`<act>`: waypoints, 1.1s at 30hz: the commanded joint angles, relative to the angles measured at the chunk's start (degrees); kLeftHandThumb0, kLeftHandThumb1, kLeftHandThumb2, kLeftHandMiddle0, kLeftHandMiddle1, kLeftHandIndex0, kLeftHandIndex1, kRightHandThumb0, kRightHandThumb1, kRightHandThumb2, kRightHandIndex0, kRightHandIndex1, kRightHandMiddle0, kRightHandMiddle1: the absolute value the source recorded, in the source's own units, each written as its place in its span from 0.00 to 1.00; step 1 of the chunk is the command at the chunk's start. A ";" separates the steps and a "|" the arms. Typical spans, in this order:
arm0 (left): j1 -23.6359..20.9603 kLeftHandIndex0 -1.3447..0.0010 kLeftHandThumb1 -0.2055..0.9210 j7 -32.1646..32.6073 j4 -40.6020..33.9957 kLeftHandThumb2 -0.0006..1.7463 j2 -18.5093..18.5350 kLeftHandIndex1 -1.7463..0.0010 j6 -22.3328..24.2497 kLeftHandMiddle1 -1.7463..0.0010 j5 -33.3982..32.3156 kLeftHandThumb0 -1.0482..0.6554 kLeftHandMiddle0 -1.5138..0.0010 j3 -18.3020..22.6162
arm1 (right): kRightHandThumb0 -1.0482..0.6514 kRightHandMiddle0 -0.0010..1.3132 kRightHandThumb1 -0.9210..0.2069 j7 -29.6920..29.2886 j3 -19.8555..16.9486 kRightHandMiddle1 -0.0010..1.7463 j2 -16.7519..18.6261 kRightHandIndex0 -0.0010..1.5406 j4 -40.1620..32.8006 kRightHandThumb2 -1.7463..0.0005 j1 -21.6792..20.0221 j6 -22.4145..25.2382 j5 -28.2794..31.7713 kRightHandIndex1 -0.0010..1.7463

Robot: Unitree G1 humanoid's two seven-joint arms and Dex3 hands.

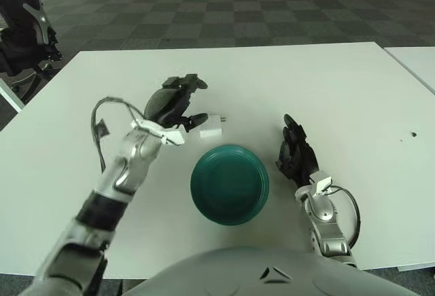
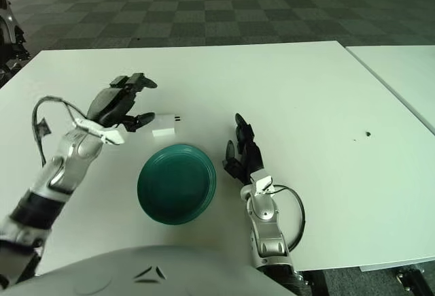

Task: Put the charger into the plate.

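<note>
White charger [image 1: 210, 126] on tabletop [image 1: 353, 92], just beyond green plate [image 1: 230, 184]
Left hand [image 1: 171, 105] beside charger, fingers apart, not touching it; right hand [image 1: 294, 150] right of plate, fingers relaxed, empty

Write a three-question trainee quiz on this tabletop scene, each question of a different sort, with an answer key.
1. True or false: the white charger already lies inside the green plate.
2. Which hand is next to the charger? A) left hand B) right hand C) neither
3. Fill in: seen from the robot's head, the charger lies just ______ the plate's rim, on the white table.

Key
1. False: it lies on the table, outside the plate.
2. A: the left hand reaches at the charger with fingers spread, while the right hand shows to the right of the plate.
3. beyond
</note>
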 commanded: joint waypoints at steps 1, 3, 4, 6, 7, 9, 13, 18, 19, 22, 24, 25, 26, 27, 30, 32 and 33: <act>-3.63 0.90 1.00 -1.34 5.15 0.40 0.61 0.29 -2.87 0.74 1.31 0.01 0.86 -2.43 | 0.16 0.00 0.00 0.78 0.81 0.11 0.22 0.02 5.10 0.48 4.69 6.41 0.44 0.00; -4.56 0.91 1.00 -3.56 6.77 0.38 1.00 0.30 -3.70 0.75 0.61 0.02 0.85 -3.22 | 0.16 0.00 0.00 1.18 0.94 0.12 0.20 0.02 4.81 0.48 4.77 6.67 0.64 0.00; -5.03 0.92 1.00 -5.81 7.20 0.37 1.23 0.30 -3.67 0.75 -0.17 0.03 0.84 -3.60 | 0.16 0.00 0.00 1.30 0.96 0.12 0.18 0.02 4.77 0.48 4.76 6.77 0.67 0.00; -5.49 0.94 1.00 -8.33 7.62 0.37 1.54 0.32 -3.78 0.75 -1.12 0.03 0.84 -3.82 | 0.16 0.00 0.00 1.32 1.07 0.12 0.26 0.02 4.68 0.48 4.83 6.86 0.59 0.00; -6.07 0.95 1.00 -10.53 8.05 0.36 1.48 0.33 -3.41 0.75 -1.86 0.04 0.84 -4.11 | 0.16 0.00 0.00 1.22 1.12 0.12 0.36 0.02 4.62 0.48 4.87 6.96 0.53 0.00; -7.93 0.98 1.00 -14.59 9.58 0.36 0.95 0.36 -2.82 0.75 -2.85 0.03 0.85 -4.94 | 0.16 0.00 0.00 0.91 1.20 0.12 0.60 0.02 4.43 0.48 4.99 7.25 0.36 0.00; -11.09 0.99 1.00 -18.20 13.11 0.37 -0.11 0.40 -3.15 0.74 -3.70 0.02 0.87 -6.07 | 0.16 0.00 0.00 0.38 1.47 0.11 0.95 0.01 4.16 0.49 5.24 7.46 -0.13 0.00; -15.38 1.00 1.00 -19.53 21.95 0.38 -1.49 0.43 -6.70 0.72 -3.80 0.00 0.90 -8.41 | 0.16 0.00 0.00 -0.45 1.74 0.11 1.42 0.01 4.13 0.49 5.42 7.36 -0.64 0.00; -15.74 1.00 1.00 -19.60 22.99 0.38 -1.60 0.44 -7.30 0.71 -3.92 0.00 0.91 -8.64 | 0.16 0.00 0.00 -0.61 1.75 0.11 1.52 0.01 4.12 0.49 5.44 7.39 -0.66 0.00; -16.50 1.00 1.00 -19.87 25.58 0.39 -2.20 0.45 -8.32 0.72 -4.45 0.00 0.92 -9.15 | 0.16 0.00 0.00 -1.91 1.62 0.11 2.32 0.01 3.86 0.49 5.46 8.34 -0.97 0.00; -16.73 1.00 1.00 -19.83 26.34 0.39 -2.23 0.46 -8.85 0.72 -4.61 0.00 0.93 -9.17 | 0.16 0.00 0.00 -2.29 1.70 0.11 2.57 0.01 3.81 0.49 5.49 8.56 -1.14 0.00; -16.84 1.00 1.00 -19.91 26.92 0.39 -2.55 0.46 -8.82 0.72 -4.70 0.00 0.93 -9.30 | 0.16 0.00 0.00 -2.70 1.79 0.11 2.68 0.01 3.75 0.49 5.48 8.81 -1.51 0.00; -16.95 1.00 1.00 -19.96 27.40 0.40 -2.81 0.46 -8.82 0.74 -4.76 0.00 0.93 -9.39 | 0.17 0.00 0.00 -3.01 1.84 0.11 2.75 0.01 3.68 0.49 5.47 9.02 -1.79 0.00; -17.04 1.00 1.00 -19.98 27.77 0.40 -2.97 0.46 -8.88 0.74 -4.82 0.00 0.93 -9.45 | 0.17 0.00 0.00 -3.24 1.89 0.11 2.83 0.01 3.65 0.49 5.45 9.17 -2.00 0.00; -17.47 1.00 1.00 -19.54 29.14 0.40 -3.46 0.46 -9.16 0.78 -4.44 0.01 0.92 -9.81 | 0.17 0.00 0.00 -3.65 2.08 0.11 2.94 0.00 3.65 0.49 5.37 9.19 -2.47 0.00; -17.97 1.00 1.00 -19.16 30.48 0.40 -3.73 0.46 -9.48 0.80 -4.03 0.01 0.91 -10.19 | 0.17 0.00 0.00 -3.89 2.24 0.11 3.04 0.00 3.84 0.49 5.28 8.95 -2.63 0.00; -18.47 1.00 1.00 -18.93 31.68 0.40 -4.06 0.46 -9.59 0.82 -3.67 0.01 0.90 -10.55 | 0.17 0.00 0.00 -4.01 2.27 0.10 3.09 0.00 3.89 0.49 5.23 8.81 -2.66 0.00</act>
